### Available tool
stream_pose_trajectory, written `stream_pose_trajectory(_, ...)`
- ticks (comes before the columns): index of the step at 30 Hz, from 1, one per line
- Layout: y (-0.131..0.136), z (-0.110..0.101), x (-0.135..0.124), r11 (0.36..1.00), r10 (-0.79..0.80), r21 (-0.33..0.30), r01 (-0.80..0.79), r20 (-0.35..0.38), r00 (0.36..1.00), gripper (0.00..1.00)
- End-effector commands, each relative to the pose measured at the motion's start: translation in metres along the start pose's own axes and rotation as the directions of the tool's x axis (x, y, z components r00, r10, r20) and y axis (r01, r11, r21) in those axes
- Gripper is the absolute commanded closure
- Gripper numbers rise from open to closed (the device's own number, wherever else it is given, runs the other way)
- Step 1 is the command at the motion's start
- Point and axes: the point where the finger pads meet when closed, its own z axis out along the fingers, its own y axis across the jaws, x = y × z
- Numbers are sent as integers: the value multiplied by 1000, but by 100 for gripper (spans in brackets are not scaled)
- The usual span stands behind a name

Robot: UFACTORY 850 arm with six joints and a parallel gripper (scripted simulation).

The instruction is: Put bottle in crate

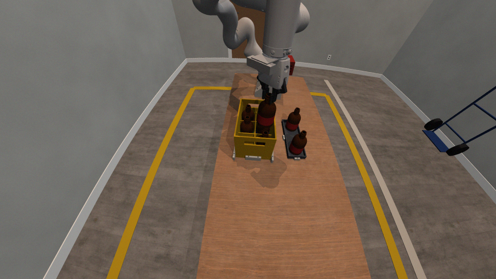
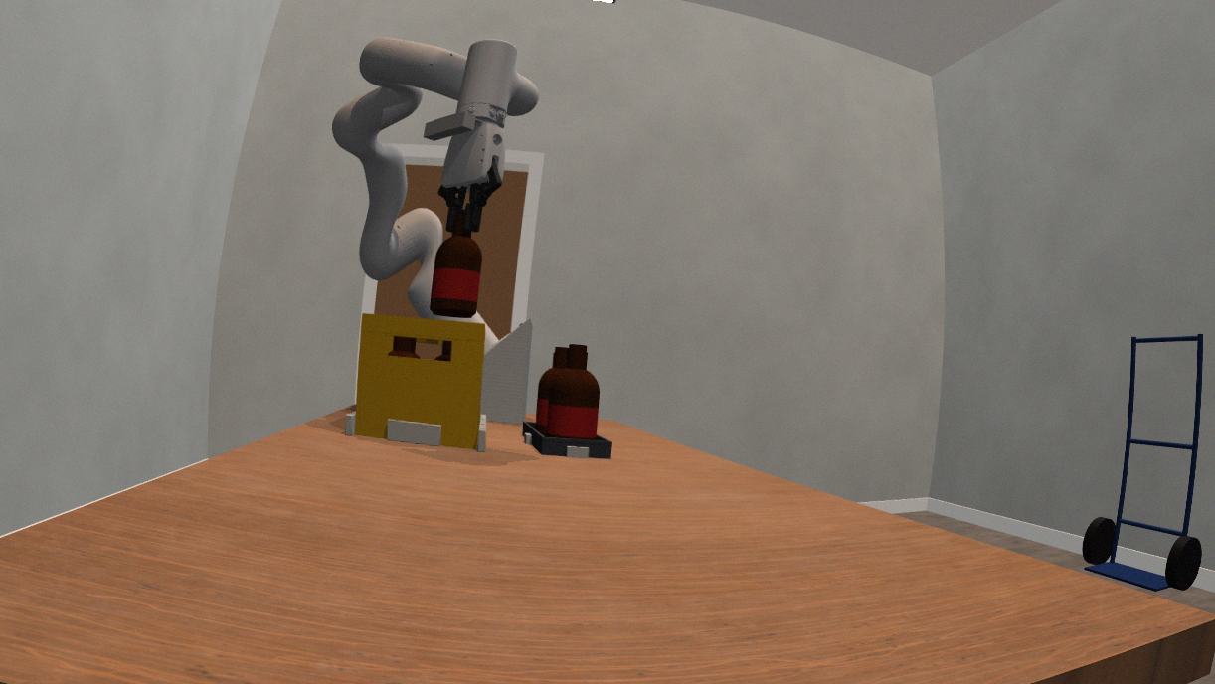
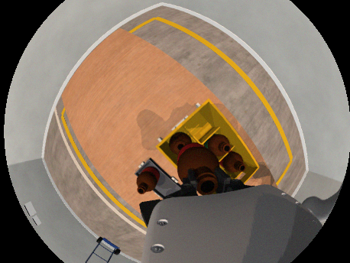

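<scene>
My gripper (image 1: pixel 269 97) (image 2: pixel 463 219) (image 3: pixel 203 178) is shut on the neck of a brown bottle (image 1: pixel 266 116) (image 2: pixel 455 284) (image 3: pixel 196 164) with a red label. The bottle hangs about upright over the right part of the yellow crate (image 1: pixel 255 150) (image 2: pixel 417 395) (image 3: pixel 229 134), its base near or above rim height. Other bottles (image 1: pixel 247 114) (image 3: pixel 179 142) stand in the crate; the held one hides some. The empty slot is the front left corner, seen in the wrist view. Two bottles (image 1: pixel 293 121) (image 1: pixel 298 143) (image 2: pixel 574 403) (image 3: pixel 147 180) stand on the dark tray (image 1: pixel 291 138) (image 2: pixel 552 445) (image 3: pixel 168 185).
Small light blocks (image 1: pixel 253 157) (image 2: pixel 414 431) sit against the crate's foot, and others sit beside the tray. The tray lies right of the crate with a narrow gap. A red object (image 1: pixel 291 65) is behind the arm. A blue hand truck (image 1: pixel 435 140) (image 2: pixel 1127 578) stands off to the right.
</scene>
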Motion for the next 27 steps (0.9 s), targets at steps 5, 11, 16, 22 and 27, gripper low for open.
stream_pose_trajectory(5, 7, -1, 15, 1000, 1, 2, -1, -1, 1000, 100)
stream_pose_trajectory(11, 11, -1, 23, 1000, 1, 2, -1, -1, 1000, 100)
stream_pose_trajectory(16, 15, -1, 31, 1000, 1, 2, -1, -1, 1000, 100)
stream_pose_trajectory(22, 20, -1, 40, 1000, 1, 2, -1, -1, 1000, 100)
stream_pose_trajectory(27, 22, -1, 45, 1000, 1, 2, -1, -1, 1000, 100)
